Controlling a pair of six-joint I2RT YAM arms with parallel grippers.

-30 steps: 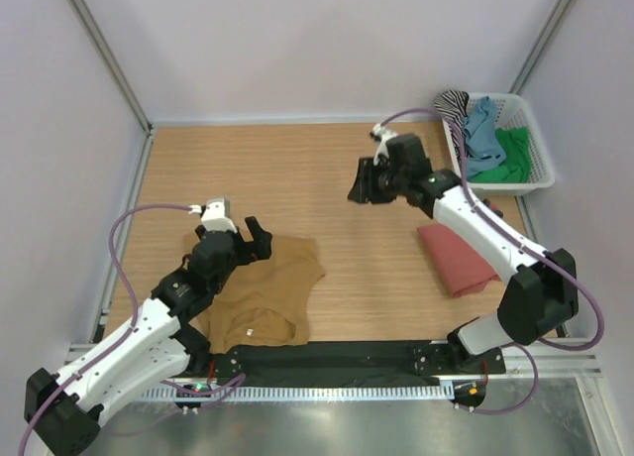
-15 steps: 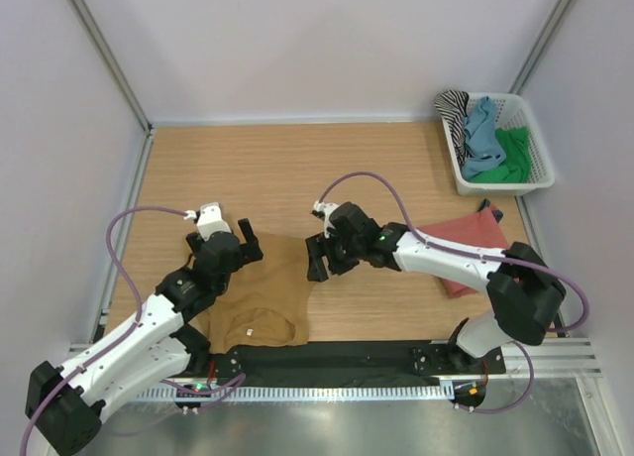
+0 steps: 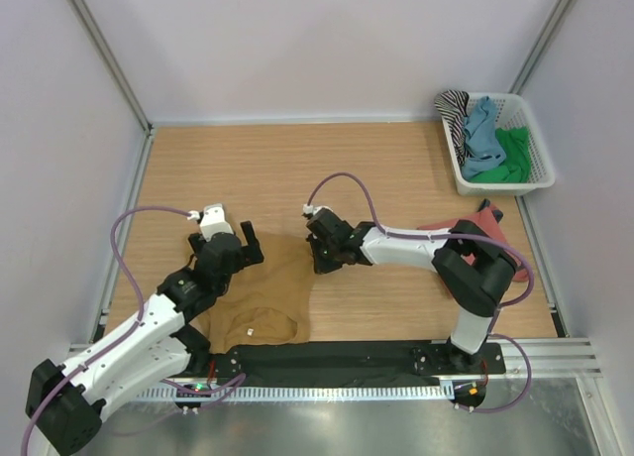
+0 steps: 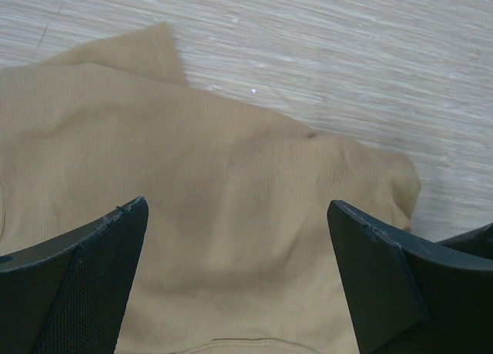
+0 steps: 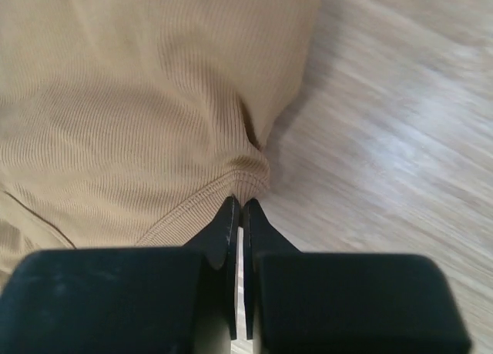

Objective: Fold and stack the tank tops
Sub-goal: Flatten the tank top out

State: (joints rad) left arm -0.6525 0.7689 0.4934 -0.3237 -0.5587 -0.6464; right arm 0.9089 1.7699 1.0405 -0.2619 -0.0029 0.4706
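the ochre tank top (image 3: 265, 295) is laid flat on the table (image 3: 258, 169), spread between the two grippers. its long axis is run from the near edge of the table toward the far side, tilted slightly to the right. the neck opening, marked by a small pale label, is turned toward the arm bases, and the opposite end is pointed away from them.

the left gripper (image 4: 237, 208) is held released over the cloth, its fingers (image 4: 85, 269) spread wide, one to each side. the ochre fabric is seen between and ahead of them; whether it is touched cannot be told. a narrow corner of cloth is seen ahead and to the left of the fingertips, with bare wood beyond it.

the right gripper (image 5: 239, 208) is clenched on a stitched edge of the same top. its fingers (image 5: 223, 231) are pressed nearly together, and the edge is bunched right at their tips. ribbed cloth is spread ahead and to the left of these fingers, and bare wood is seen to their right.

a rust-red tank top (image 3: 487, 224) is laid well to the right of the right fingers, partly hidden by the right arm (image 3: 416, 248). a white basket (image 3: 503, 188) is set well apart at the far right corner, with a striped top (image 3: 454, 104), a blue top (image 3: 483, 129) and a green top (image 3: 513, 154) piled inside.
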